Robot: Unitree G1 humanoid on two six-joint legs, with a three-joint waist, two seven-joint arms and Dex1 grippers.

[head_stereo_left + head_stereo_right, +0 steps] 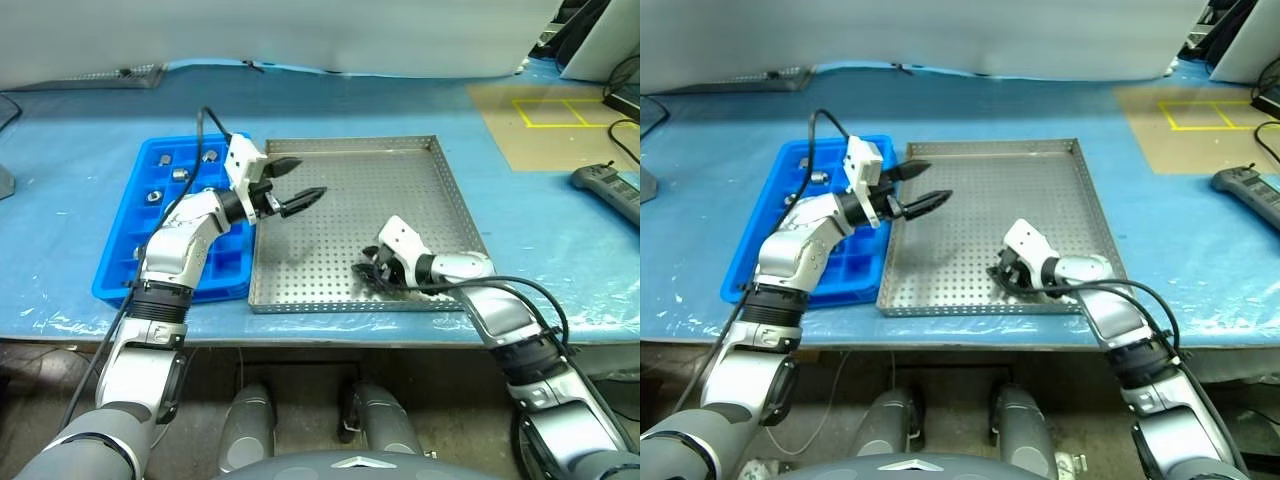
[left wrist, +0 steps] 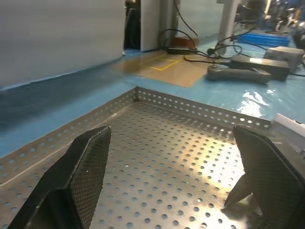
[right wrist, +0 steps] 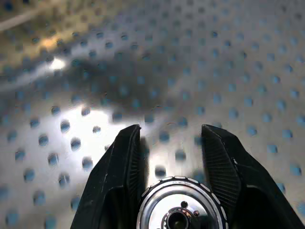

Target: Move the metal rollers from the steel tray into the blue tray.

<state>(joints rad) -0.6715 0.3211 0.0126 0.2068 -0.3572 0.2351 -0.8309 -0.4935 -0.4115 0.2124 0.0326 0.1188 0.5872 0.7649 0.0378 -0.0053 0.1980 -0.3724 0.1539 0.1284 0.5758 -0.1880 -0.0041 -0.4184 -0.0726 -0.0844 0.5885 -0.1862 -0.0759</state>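
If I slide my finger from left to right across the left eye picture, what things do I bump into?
Blue tray → left pincer, open → right pincer, shut on a metal roller → steel tray's right rim → yellow-taped brown mat → dark handset.

Head pair overhead; wrists near steel tray (image 1: 400, 200).

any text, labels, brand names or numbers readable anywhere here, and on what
No readable text in any view.
The steel tray, the blue tray and the metal roller held in the right tool carry no visible lettering.
The grey handheld device on the table's right edge may have markings, but they are too small to read.
The yellow lines on the brown mat are floor-style marking tape, not characters.
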